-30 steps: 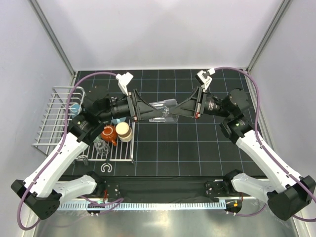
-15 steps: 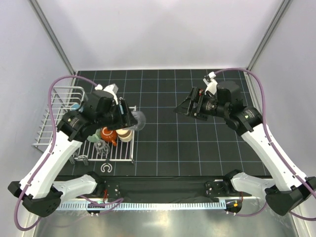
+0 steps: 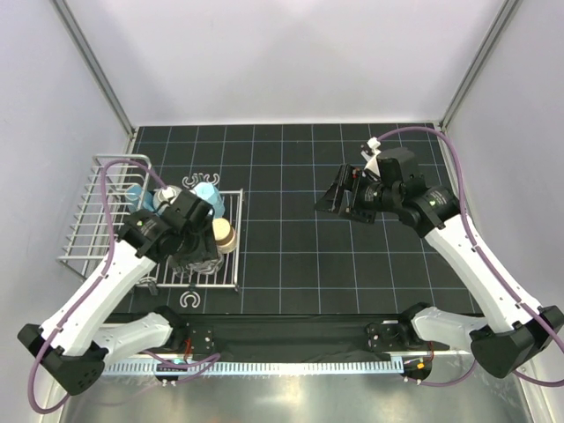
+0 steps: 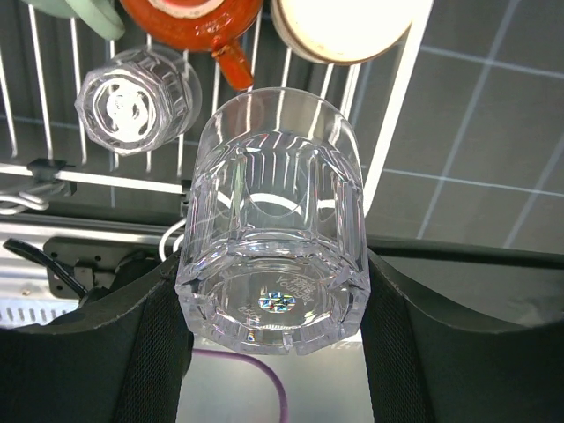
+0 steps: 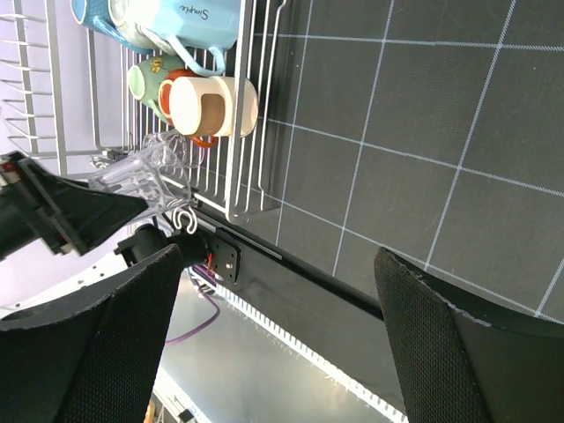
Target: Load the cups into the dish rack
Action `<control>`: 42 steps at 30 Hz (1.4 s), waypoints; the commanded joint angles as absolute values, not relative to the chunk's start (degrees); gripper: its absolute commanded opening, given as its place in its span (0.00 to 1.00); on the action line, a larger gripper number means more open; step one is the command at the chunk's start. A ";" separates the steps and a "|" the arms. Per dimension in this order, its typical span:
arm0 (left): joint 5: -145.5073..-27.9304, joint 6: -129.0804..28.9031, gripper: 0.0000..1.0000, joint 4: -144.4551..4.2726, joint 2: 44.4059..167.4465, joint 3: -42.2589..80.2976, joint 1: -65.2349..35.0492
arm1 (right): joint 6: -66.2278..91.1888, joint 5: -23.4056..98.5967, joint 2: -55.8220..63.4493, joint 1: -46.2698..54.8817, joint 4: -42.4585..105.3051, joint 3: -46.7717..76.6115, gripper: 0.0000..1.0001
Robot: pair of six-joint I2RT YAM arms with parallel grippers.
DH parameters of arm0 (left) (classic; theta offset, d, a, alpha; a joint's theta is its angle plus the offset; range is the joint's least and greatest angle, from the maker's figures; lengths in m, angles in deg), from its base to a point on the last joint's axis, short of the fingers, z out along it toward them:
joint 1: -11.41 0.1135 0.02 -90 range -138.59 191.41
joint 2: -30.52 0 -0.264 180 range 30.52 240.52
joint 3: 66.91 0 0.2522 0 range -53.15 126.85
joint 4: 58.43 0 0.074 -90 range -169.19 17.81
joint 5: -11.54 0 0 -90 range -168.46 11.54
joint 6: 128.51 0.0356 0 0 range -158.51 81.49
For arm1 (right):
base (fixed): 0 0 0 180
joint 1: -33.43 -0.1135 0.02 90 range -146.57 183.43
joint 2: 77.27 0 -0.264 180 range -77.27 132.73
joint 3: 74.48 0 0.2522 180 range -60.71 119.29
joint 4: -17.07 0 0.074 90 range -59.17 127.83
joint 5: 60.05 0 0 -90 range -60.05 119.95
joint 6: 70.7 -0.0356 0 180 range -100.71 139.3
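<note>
The left end effector (image 4: pixel 271 269) pinches a clear cup (image 4: pixel 273 194) by its base above the dish rack's (image 3: pixel 119 159) slatted front corner. The right end effector (image 5: pixel 278 256) hangs spread wide, right of the rack.

The right gripper (image 5: pixel 280 257) has its jaws wide apart at six o'clock. Toward eleven o'clock the dish rack (image 5: pixel 240 176) holds a cream cup (image 5: pixel 211 106) and a light-blue mug (image 5: pixel 207 19). At nine o'clock the left gripper (image 5: pixel 92 196) grips a clear glass (image 5: pixel 150 167).

Lab booth: white walls (image 3: pixel 282 62), gridded mat (image 3: pixel 300 256)
</note>
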State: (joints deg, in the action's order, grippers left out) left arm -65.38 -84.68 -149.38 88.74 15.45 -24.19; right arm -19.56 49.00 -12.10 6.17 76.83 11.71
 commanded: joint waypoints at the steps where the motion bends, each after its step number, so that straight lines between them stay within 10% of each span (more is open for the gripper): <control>1: -63.69 -84.83 0.00 -147.79 90.11 13.57 -24.10 | -18.76 48.41 -12.23 6.01 76.97 11.44 0.89; 42: -69.58 -82.89 0.02 -136.01 104.70 6.89 -22.17 | -18.41 46.57 -13.19 5.92 77.76 9.07 0.90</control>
State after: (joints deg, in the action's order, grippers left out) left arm -68.46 -81.99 -138.00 104.67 7.86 -23.09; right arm -19.53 46.58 -13.46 6.17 79.62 9.28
